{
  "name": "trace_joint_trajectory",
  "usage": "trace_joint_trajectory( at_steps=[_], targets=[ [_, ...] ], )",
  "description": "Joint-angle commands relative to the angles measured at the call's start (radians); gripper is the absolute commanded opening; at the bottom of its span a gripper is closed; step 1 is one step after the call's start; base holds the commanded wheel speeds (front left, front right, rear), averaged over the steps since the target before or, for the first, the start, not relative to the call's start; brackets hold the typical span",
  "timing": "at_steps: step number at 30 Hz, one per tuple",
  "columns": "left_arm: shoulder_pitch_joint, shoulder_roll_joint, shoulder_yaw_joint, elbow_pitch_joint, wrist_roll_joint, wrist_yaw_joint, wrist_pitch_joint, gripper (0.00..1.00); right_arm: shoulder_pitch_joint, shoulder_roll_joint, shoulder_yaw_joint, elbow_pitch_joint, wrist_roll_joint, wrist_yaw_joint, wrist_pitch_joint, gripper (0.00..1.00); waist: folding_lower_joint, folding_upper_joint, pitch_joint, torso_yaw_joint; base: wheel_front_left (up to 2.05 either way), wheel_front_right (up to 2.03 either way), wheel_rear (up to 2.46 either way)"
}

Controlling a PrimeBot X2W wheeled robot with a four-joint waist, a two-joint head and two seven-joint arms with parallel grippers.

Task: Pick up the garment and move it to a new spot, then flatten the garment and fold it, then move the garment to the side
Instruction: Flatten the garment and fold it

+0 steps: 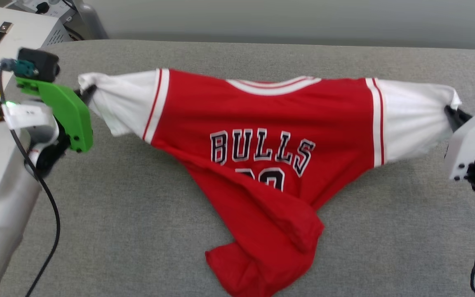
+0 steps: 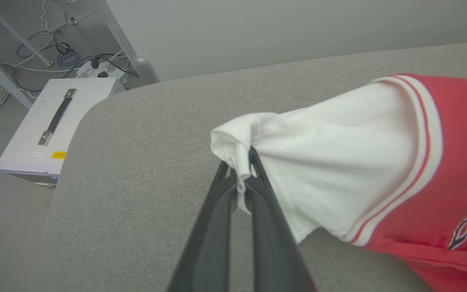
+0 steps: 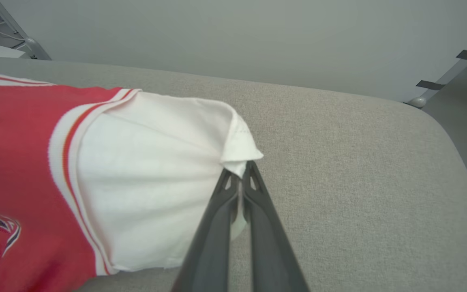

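Found T-shirt [image 1: 270,123] strung across grey padded table [image 1: 138,214], chest print [image 1: 262,150] facing up, collar [image 1: 272,84] toward far edge. Noted L gripper [image 1: 90,91] pressed together on tip of white L-side sleeve [image 2: 330,158]; in L wrist view saw cloth bunched betw. the two dark fingers [image 2: 213,227], a fold spilling over the tips. Noted R gripper [image 1: 451,111] likewise pinching end of white R-side sleeve [image 3: 152,170]; in R wrist view saw cuff corner flopped over the tips, nothing but cloth betw. them. Saw both sleeves drawn taut outward, shoulders stretched in a line from one gripper to the other, sleeve ends apparently raised off the table. Saw lower red part sagging toward near edge and lying on table in a crumpled twist, hem [image 1: 258,264] doubled over itself. Read top row of print in full; numerals below cut off by a fold. Logged green bracket [image 1: 66,109] on L wrist, black cable [image 1: 54,214] trailing down beside L arm. Logged white box [image 1: 19,29] w/ black handle beyond table's far L corner, on floor per L wrist view, w/ power strip [image 2: 95,71] and loose cables behind it.
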Motion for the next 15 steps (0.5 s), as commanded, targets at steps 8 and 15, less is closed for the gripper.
trace_joint_trajectory(
  at_steps=[8,15],
  targets=[
    [-0.279,0.017,0.034,0.124,0.091,0.013,-0.139,0.0,-0.372,-0.048,0.036,0.193,-0.036,-0.001,-0.121,0.0,0.0001,0.0,0.051,0.007,0.0,0.0,0.0],
    [-0.511,0.005,0.054,0.23,0.148,0.022,-0.276,0.0,-0.71,-0.051,0.039,0.376,-0.097,-0.001,-0.242,0.0,0.0001,0.0,0.134,0.005,0.0,0.0,0.0]
  ],
)
